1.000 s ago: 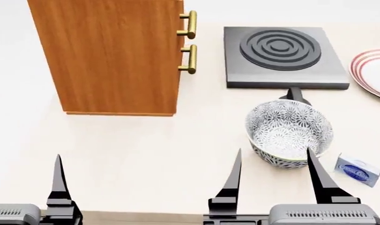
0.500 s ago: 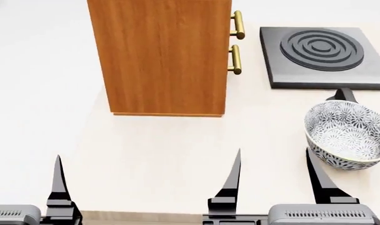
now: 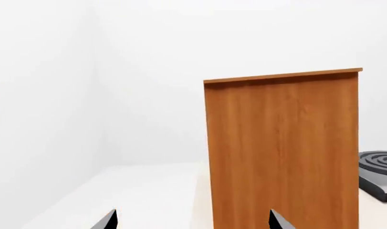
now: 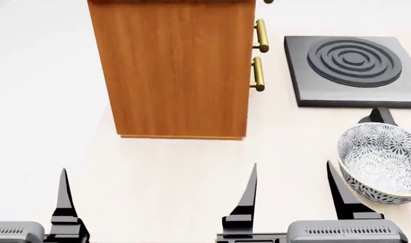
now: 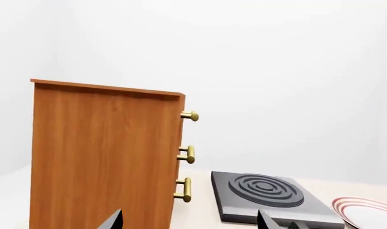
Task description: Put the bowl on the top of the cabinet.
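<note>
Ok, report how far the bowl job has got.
Nothing is done yet. The deep leaf-patterned white bowl sits on the pale counter, right of the tall orange-brown wooden cabinet. Both the left gripper and right gripper are open and empty. Grasping, lifting and placing remain.

A tall orange-brown cabinet (image 5: 104, 157) with three brass handles (image 5: 185, 155) stands on a pale worktop (image 5: 196, 217). Beside it sits a dark grey hotplate (image 5: 266, 195), then a red-ringed white plate (image 5: 368, 212). Two black fingertips (image 5: 111, 221) of the right gripper (image 5: 190, 222) are spread apart.

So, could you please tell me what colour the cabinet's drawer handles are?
Brass-gold; the handles on the cabinet show best in the head view.
</note>
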